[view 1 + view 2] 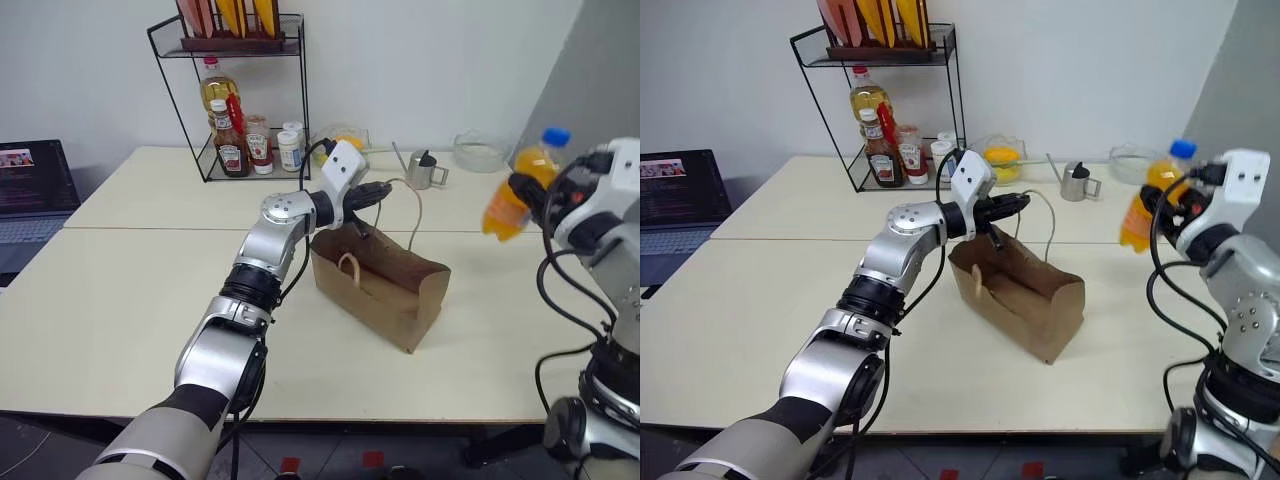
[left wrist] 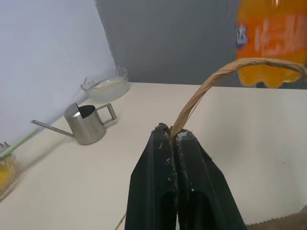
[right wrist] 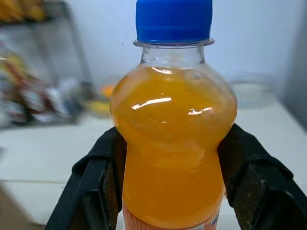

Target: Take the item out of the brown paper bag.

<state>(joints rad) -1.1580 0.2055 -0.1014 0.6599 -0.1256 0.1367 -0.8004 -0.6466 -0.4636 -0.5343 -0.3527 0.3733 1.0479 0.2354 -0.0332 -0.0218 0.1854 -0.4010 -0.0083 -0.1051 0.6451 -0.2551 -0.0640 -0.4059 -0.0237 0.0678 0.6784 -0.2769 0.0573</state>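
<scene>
While creased kraft bag (image 1: 385, 285) stands, fingers (image 3: 96, 187) clamp glossy bottle (image 3: 173, 143).

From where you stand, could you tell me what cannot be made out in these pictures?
- Brown paper bag: its inside, hidden by its own walls in the eye views.
- Orange bottle: its label, cut off by the right wrist view's lower edge and blurred in the eye views.
- Sauce bottles on the wire rack: their labels, too small to read.
</scene>
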